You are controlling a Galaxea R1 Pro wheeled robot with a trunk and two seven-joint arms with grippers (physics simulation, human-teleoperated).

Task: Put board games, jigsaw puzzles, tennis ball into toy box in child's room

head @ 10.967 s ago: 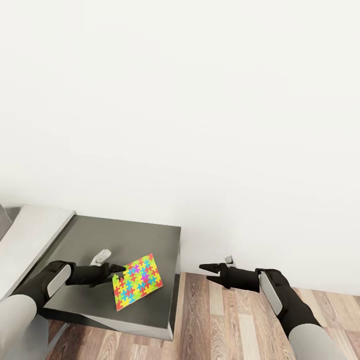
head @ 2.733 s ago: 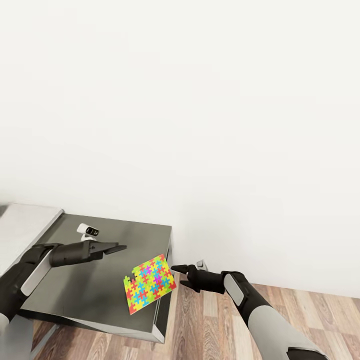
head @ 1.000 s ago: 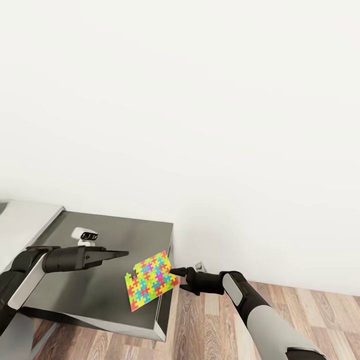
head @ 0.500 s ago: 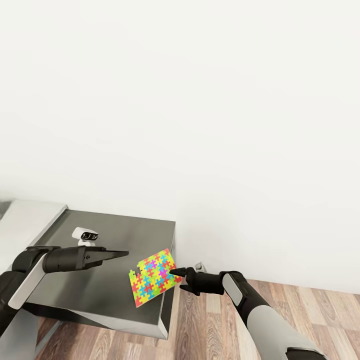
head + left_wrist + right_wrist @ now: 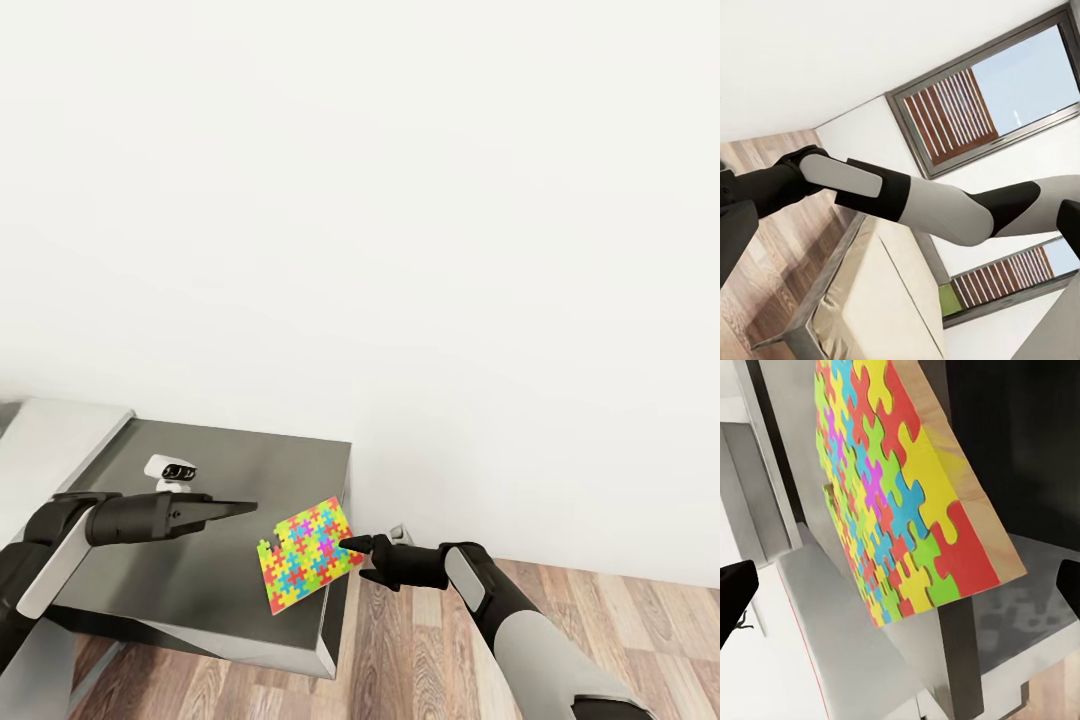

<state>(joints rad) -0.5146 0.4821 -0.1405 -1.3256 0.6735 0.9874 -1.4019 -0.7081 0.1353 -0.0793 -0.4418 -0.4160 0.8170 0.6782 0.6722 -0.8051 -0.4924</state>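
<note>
so, head view, puzzle: the jigsaw puzzle (image 5: 305,555) lies flat at the right end of the table (image 5: 190,590), and its far corner reaches over the table edge toward the right gripper (image 5: 352,548).
head view, right gripper: the fingertips are just beside that overhanging corner; the jaws look a little open and they hold nothing.
head view, left gripper: the left gripper (image 5: 245,509) hovers above the table, near the puzzle but apart from it; its fingers are wide open and empty.
head view, change: compared with 11 seconds ago the puzzle is no more at the left gripper; it is now at the table edge, with the right arm close to it. the camera also moved, so part of this shift is only the view.
left wrist view: i see the right arm (image 5: 907,199) of the robot, the bed (image 5: 874,300) and a window (image 5: 997,94); the jaws are wide open.
right wrist view, puzzle: the board (image 5: 896,502) has a wooden-looking edge, so i judge it stiff, light and thin, probably smooth on the printed face.
right wrist view, jaws: one dark fingertip (image 5: 735,592) stands on each side of the view, wide apart, nothing between them yet.
handling: i think the best place to take hold is the overhanging corner, one finger over and one under; a flat thin board can slip or tilt if pinched too near the tip.
</note>
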